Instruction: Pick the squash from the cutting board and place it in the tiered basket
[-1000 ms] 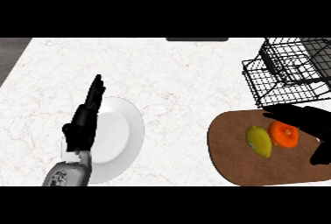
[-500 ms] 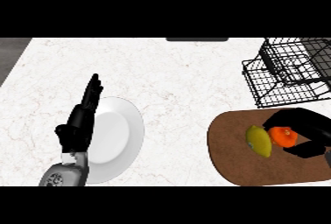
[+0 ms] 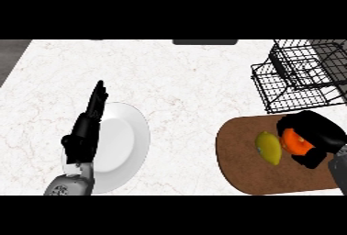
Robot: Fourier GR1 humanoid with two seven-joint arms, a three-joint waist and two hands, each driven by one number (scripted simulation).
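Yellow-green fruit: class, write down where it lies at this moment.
In the head view, the yellow-green fruit lies on the brown cutting board at the right, just left of the orange piece that the right hand curls round.

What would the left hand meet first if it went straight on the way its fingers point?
Nothing visible: the left hand, open over the plate, points away and slightly right across bare counter to its far edge; height unclear.

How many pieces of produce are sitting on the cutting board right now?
2. A yellow one lies near the middle of the cutting board; an orange one lies just right of it, with the right hand curled round it. The hand may hide more.
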